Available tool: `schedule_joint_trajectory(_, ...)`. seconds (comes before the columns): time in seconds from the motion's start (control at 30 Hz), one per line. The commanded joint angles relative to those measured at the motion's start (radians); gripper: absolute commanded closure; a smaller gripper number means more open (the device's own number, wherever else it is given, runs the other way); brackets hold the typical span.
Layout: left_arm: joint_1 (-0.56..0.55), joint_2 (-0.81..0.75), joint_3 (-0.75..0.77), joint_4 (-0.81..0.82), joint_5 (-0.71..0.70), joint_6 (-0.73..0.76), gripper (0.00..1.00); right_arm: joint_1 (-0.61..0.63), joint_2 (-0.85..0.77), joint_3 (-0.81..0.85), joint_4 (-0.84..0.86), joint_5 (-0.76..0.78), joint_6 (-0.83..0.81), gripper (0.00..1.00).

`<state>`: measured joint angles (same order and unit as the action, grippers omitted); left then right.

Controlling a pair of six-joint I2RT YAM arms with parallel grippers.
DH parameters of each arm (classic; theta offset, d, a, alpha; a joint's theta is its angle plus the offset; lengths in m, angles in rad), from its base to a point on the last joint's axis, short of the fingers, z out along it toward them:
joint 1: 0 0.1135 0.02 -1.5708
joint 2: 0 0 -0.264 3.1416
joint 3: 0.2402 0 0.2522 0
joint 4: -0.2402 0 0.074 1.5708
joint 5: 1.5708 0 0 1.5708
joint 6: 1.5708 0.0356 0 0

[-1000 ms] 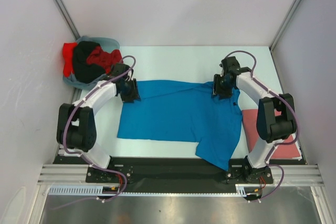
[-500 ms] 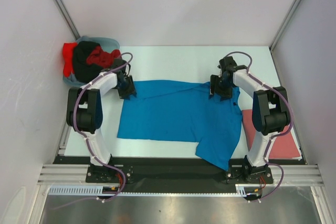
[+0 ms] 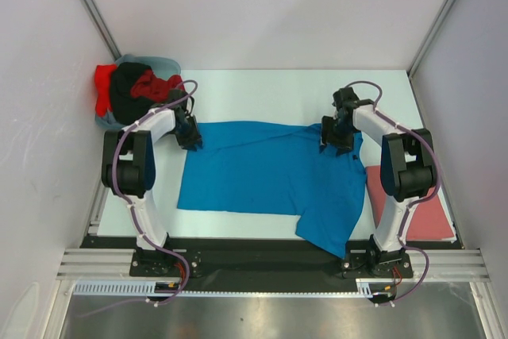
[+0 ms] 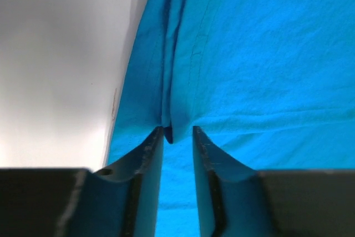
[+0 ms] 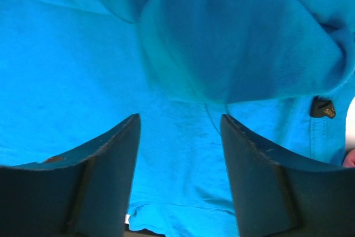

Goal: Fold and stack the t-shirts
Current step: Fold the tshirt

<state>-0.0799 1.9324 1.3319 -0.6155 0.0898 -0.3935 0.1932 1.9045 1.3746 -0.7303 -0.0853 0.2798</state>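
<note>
Blue t-shirt (image 3: 262, 176) lies spread flat on surface (image 3: 270, 89), near sleeve reaching the near edge. Left gripper (image 4: 177, 132) at far-left hem corner: jaws narrow, astride a raised crease; whether they pinch it cannot be told. Right gripper (image 5: 180, 117) at far-right shoulder: jaws wide, holding nothing, bunched fold just ahead. Judgement: each side should seat cloth deep and catch both layers, then lift together and level for a straight fold line. Folded pinkish-red t-shirt (image 3: 421, 212) lies near-right; unfolded pile (image 3: 135, 94) far-left.
</note>
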Motion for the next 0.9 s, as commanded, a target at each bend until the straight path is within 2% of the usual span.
schedule_joint_trajectory(0.0, 0.0, 0.023, 0.046, -0.001, 0.027, 0.008, 0.7, -0.009, 0.002, 0.012, -0.014, 0.041, 0.025, 0.38)
schedule_joint_trajectory(0.13, 0.0, 0.023, 0.061, -0.003, 0.034, 0.007, 0.87, -0.023, -0.019, -0.008, -0.011, 0.055, 0.042, 0.43)
schedule_joint_trajectory(0.2, 0.0, 0.011, 0.067, -0.004, 0.034, 0.013, 0.92, -0.037, -0.041, -0.038, -0.001, 0.049, 0.059, 0.44)
schedule_joint_trajectory(0.23, 0.0, 0.007, 0.07, -0.003, 0.033, 0.016, 0.99, -0.041, -0.048, -0.055, 0.009, 0.036, 0.071, 0.45)
schedule_joint_trajectory(0.4, 0.0, -0.012, 0.085, -0.006, 0.037, 0.019, 1.0, -0.072, -0.094, -0.219, 0.227, -0.112, 0.249, 0.51)
schedule_joint_trajectory(0.43, 0.0, -0.013, 0.089, -0.006, 0.044, 0.019, 1.0, -0.078, -0.117, -0.245, 0.311, -0.122, 0.278, 0.52)
schedule_joint_trajectory(0.5, 0.0, -0.016, 0.09, -0.009, 0.047, 0.019, 1.0, -0.083, -0.134, -0.285, 0.363, -0.14, 0.326, 0.53)
schedule_joint_trajectory(0.77, 0.0, -0.042, 0.082, -0.013, 0.067, 0.027, 0.99, -0.121, -0.18, -0.327, 0.399, -0.163, 0.401, 0.56)
schedule_joint_trajectory(0.8, 0.0, -0.047, 0.084, -0.013, 0.071, 0.025, 1.0, -0.121, -0.182, -0.322, 0.388, -0.147, 0.4, 0.59)
schedule_joint_trajectory(0.87, 0.0, -0.047, 0.089, -0.013, 0.076, 0.024, 1.0, -0.127, -0.208, -0.292, 0.303, -0.096, 0.377, 0.59)
